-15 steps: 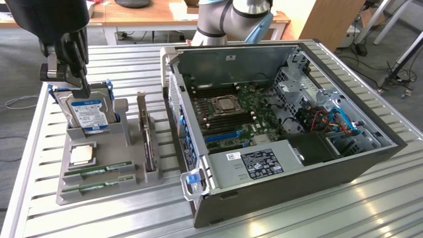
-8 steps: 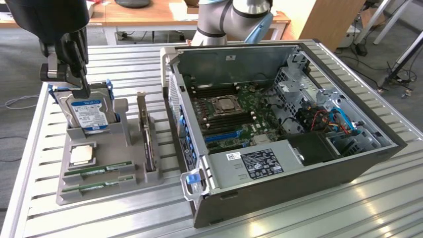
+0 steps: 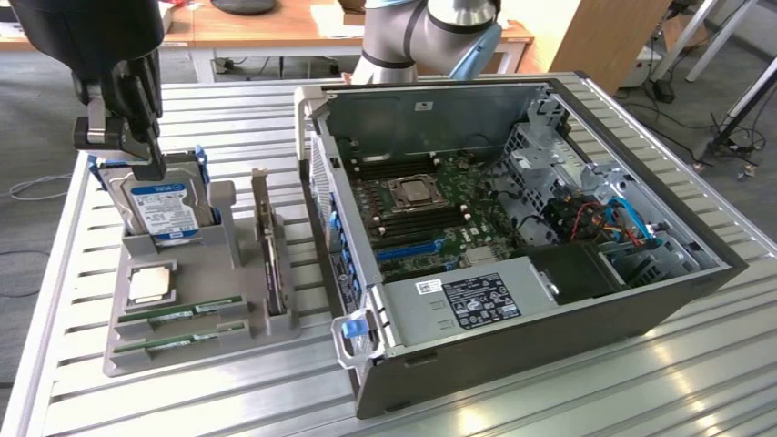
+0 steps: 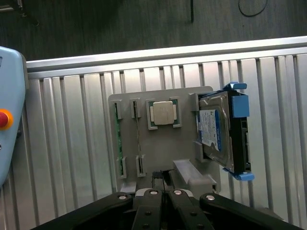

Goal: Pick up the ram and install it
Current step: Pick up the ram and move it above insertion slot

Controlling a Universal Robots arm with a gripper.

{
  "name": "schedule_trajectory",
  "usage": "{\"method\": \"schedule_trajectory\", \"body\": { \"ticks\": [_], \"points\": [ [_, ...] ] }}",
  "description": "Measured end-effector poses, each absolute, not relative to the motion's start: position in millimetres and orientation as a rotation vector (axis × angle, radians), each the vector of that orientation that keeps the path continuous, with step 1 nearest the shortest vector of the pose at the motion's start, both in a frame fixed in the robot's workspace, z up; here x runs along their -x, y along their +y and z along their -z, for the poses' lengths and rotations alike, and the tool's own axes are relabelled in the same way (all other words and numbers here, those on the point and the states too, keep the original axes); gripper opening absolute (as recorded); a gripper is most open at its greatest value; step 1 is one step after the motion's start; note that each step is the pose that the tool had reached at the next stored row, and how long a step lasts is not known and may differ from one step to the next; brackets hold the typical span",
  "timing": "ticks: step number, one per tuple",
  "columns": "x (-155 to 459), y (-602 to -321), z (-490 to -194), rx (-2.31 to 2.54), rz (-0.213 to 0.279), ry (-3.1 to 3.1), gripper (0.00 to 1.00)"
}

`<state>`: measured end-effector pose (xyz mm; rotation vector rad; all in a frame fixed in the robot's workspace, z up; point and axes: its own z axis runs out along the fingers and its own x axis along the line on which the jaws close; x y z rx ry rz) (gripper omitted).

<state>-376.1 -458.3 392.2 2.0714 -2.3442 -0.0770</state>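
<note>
Two green ram sticks lie in slots at the front of a grey holder (image 3: 261, 332): one ram stick (image 3: 182, 312) sits behind the other ram stick (image 3: 180, 342). In the wrist view they show edge-on as thin strips, ram (image 4: 116, 136) and ram (image 4: 138, 139). My gripper (image 3: 151, 167) hangs over the middle of the holder, between the blue-labelled hard drive (image 3: 164, 209) and the sticks. Its dark fingers (image 4: 154, 184) meet tip to tip with nothing between them, so my gripper (image 4: 163, 181) is shut and holds nothing.
The holder also carries a silver processor (image 3: 152, 284), an upright expansion card (image 3: 267, 255) and the hard drive (image 4: 223, 129). An open computer case (image 3: 680, 300) with its motherboard (image 3: 438, 218) stands at the exterior view's right. A pendant with a red button (image 4: 2, 119) lies on the slatted table (image 3: 243, 401).
</note>
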Motion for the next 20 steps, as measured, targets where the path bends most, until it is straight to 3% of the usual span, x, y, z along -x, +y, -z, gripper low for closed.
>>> {"method": "schedule_trajectory", "body": {
  "ticks": [3,7,20],
  "points": [
    [376.1,-458.3,-392.2,-2.071,0.077,-2.344,0.16],
    [376.1,-458.3,-392.2,-2.071,0.077,-2.344,0.36],
    [376.1,-458.3,-379.7,-2.072,0.08,-2.345,0.36]
  ]
}}
